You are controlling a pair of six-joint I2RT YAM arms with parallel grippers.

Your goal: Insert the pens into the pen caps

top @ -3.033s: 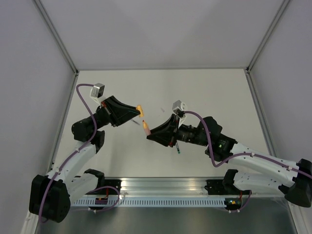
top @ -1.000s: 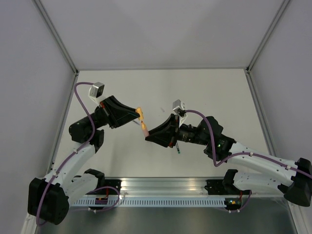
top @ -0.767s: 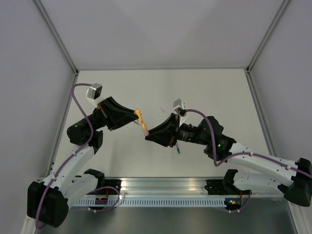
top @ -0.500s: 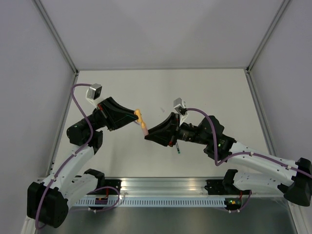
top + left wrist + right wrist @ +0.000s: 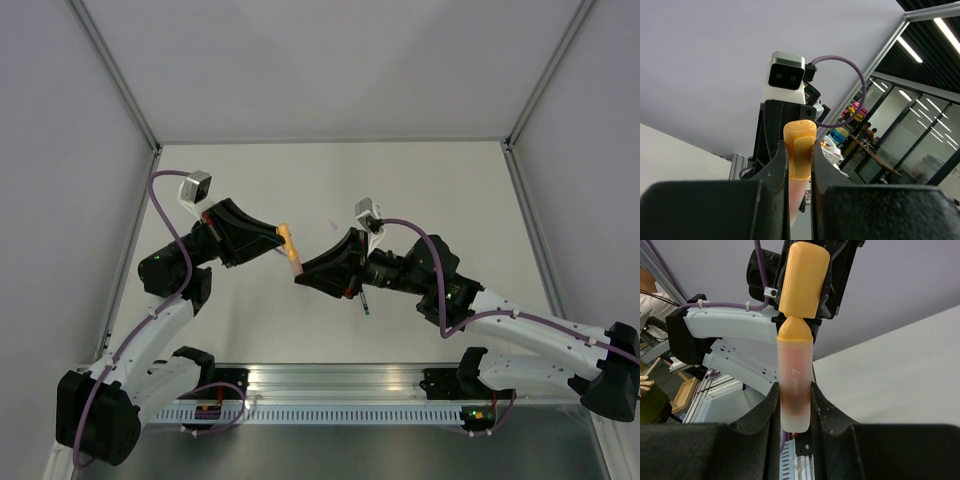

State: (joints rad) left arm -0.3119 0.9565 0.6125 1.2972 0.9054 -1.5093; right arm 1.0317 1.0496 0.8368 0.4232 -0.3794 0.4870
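My left gripper [image 5: 281, 241] is shut on the orange-yellow pen cap [image 5: 286, 235], held above the table. My right gripper [image 5: 300, 276] is shut on the pale orange pen [image 5: 296, 264]. The pen's tip end meets the cap's open mouth. In the right wrist view the pen [image 5: 794, 382] stands between my fingers, its orange neck at the mouth of the cap [image 5: 803, 280]. In the left wrist view the cap [image 5: 799, 150] is pinched between my fingers, with the pale pen [image 5: 795, 197] behind it. The dark pen with green ends [image 5: 366, 301] lies on the table under my right arm. I cannot see the teal-green cap.
The white table [image 5: 440, 200] is walled by grey panels on the left, back and right. A metal rail [image 5: 340, 385] runs along the near edge between the arm bases.
My left gripper has brought the orange-yellow cap toward the pen. My right gripper has nudged the pen up-left. The gap between cap and pen has closed.
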